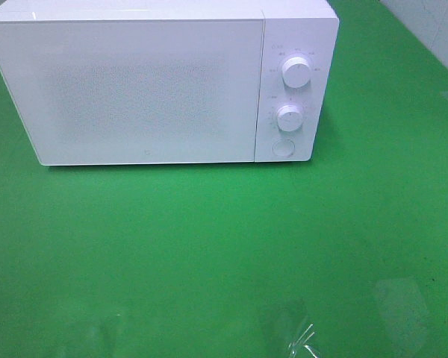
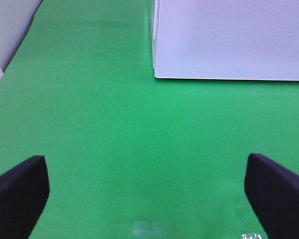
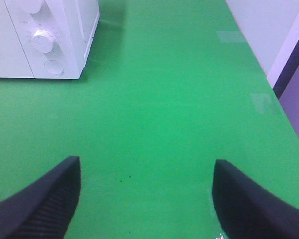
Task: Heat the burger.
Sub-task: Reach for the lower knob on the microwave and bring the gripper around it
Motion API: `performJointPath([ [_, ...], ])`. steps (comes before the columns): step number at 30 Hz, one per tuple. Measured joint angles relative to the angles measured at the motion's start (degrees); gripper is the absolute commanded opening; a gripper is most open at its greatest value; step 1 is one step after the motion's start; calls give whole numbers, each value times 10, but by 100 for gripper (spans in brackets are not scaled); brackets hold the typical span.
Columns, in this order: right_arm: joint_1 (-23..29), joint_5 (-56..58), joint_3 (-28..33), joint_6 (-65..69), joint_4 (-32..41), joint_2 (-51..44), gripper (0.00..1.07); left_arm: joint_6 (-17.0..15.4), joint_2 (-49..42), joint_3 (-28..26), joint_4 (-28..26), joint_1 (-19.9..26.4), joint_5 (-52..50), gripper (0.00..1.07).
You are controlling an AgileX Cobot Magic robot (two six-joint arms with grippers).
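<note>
green tabletop (image 1: 209, 246), shut white microwave (image 1: 142, 89), perhaps tape (image 1: 302, 339)

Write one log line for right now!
microwave: door shut | burger: not in view | left end effector: open, empty | right end effector: open, empty

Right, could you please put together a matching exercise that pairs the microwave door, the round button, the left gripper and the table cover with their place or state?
Things
1. flat white microwave door
2. round white push button
3. left gripper with black fingers
4. green table cover

Place or state
A. open, holding nothing
B. shut
C. just below the lower white dial
D. lies under the microwave

Pairs: 1-B, 2-C, 3-A, 4-D.
</note>
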Motion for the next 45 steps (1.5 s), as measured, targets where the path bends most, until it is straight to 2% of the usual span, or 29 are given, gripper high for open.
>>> performJointPath([
  [16,0,-15,-7,6,0,24,71,0,0,0,0,0,0,100],
  [23,0,-136,-13,14,0,106,71,0,0,0,0,0,0,100],
  [45,0,-351,-13,14,0,319,71,0,0,0,0,0,0,100],
])
